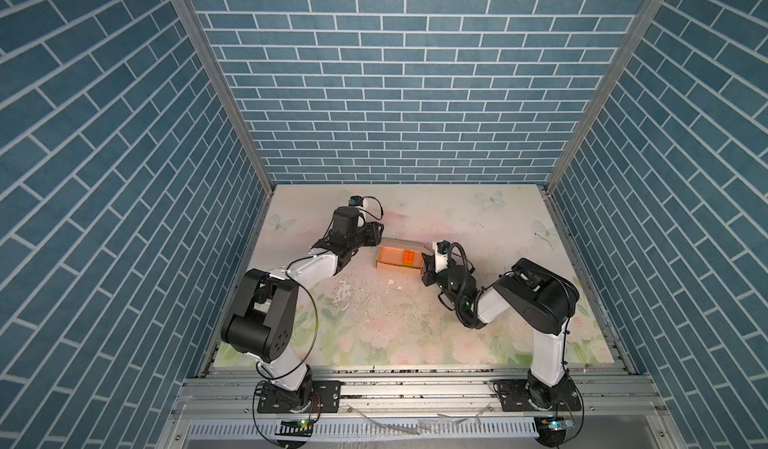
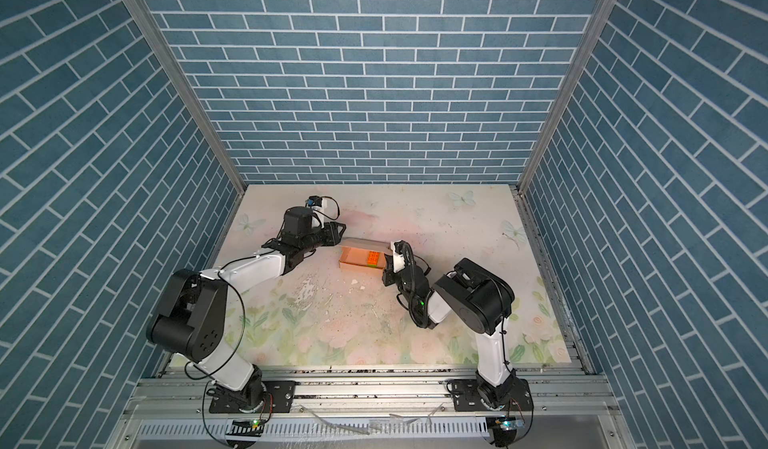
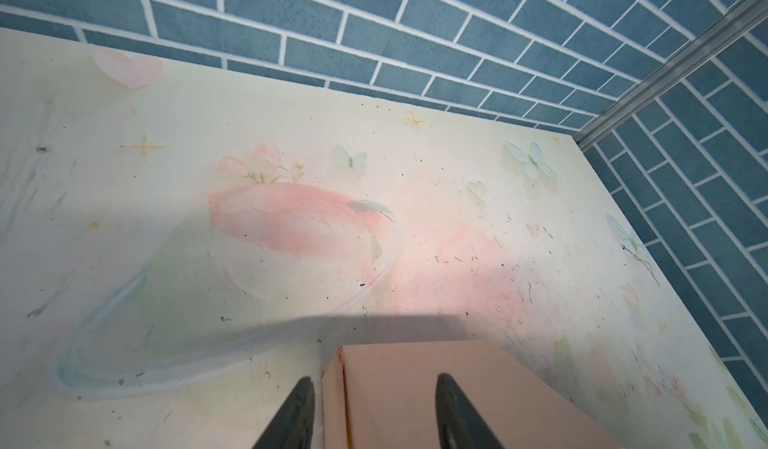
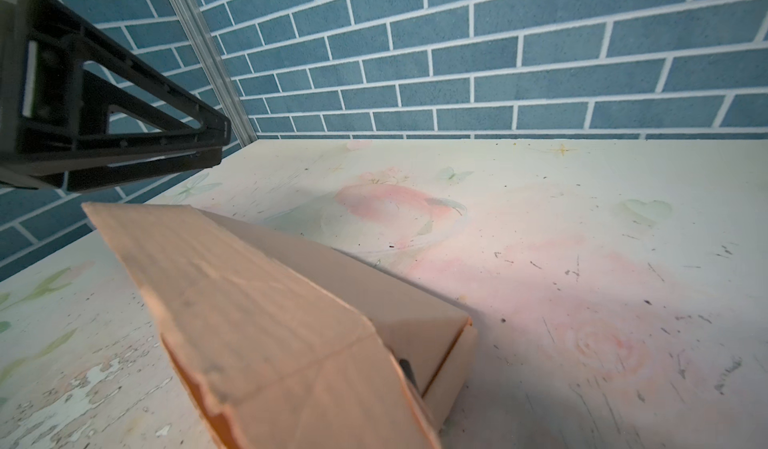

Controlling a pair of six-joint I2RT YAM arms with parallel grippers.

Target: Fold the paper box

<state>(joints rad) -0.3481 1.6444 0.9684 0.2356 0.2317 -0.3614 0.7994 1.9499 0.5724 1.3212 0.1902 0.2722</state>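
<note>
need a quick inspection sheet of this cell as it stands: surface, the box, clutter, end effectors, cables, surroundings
surface: floral mat, scuffed, with peeled patches near the middle
job's things: paper box open on the mat, lid raised along its far side; orange brick inside
clutter: small white scraps in front of the box
end effectors: left end effector open, fingers in the air above the box's left end; right end effector shut at the box's right end, grip on cardboard not clear
cables: black cables loop along both arms, none on the box
surroundings: blue brick-pattern walls on three sides; metal rails in front
</note>
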